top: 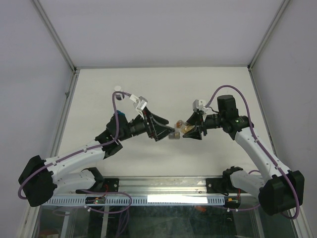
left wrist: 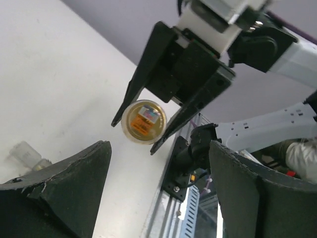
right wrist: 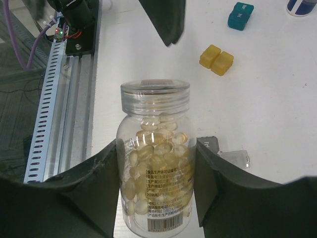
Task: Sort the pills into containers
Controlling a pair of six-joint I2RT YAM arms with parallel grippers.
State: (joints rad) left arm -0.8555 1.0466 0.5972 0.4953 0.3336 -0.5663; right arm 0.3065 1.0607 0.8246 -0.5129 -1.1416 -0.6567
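right jaws around clear bottle, yellow softgels

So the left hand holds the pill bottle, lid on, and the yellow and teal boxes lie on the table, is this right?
Not quite: it is the right hand that holds the pill bottle, as the right wrist view shows. Its lid is on, and the yellow box and teal box lie on the table.
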